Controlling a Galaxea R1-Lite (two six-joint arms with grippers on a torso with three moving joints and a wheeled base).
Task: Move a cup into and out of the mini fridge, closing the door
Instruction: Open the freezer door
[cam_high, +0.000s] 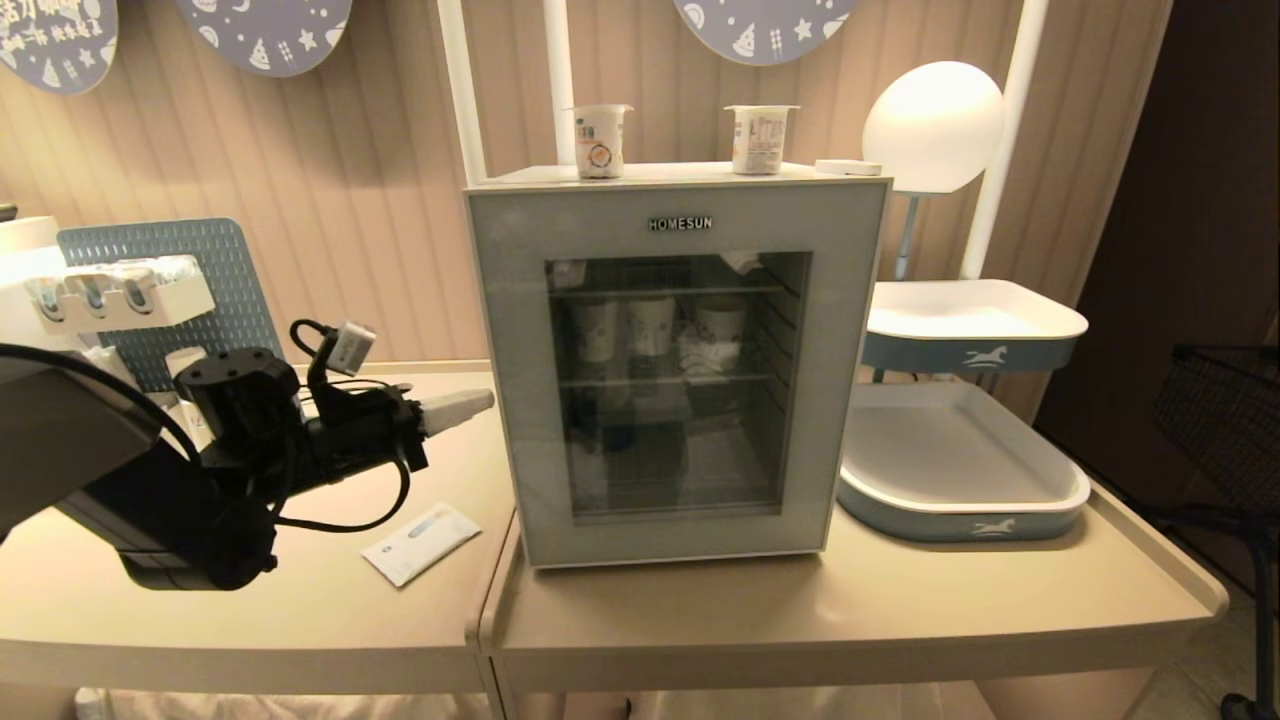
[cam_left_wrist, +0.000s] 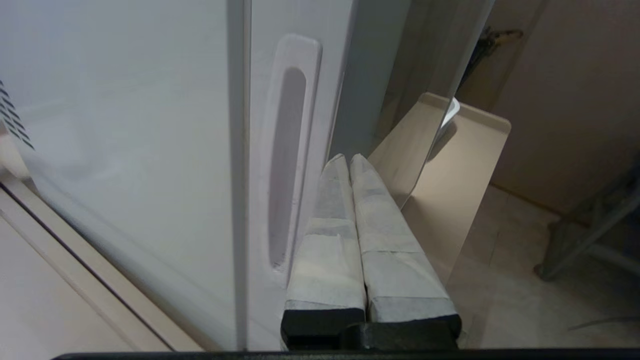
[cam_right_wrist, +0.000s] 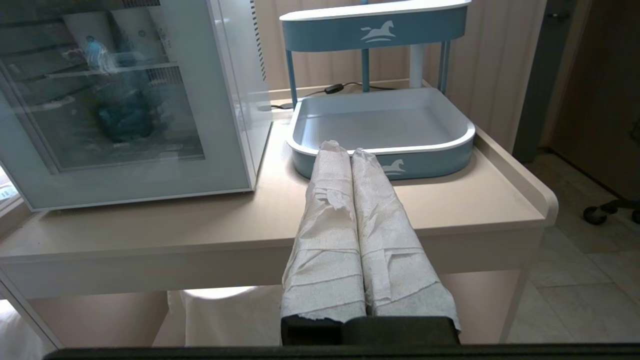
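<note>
L end effector (cam_left_wrist: 348, 159) shut, beside door (cam_high: 677, 370) handle recess (cam_left_wrist: 286, 165).

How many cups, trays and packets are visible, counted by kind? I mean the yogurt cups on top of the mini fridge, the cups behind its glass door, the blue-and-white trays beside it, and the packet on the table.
Yogurt cups on the mini fridge: 2
Cups behind the door: 3
Blue-and-white trays: 2
White packet: 1
Total: 8
</note>
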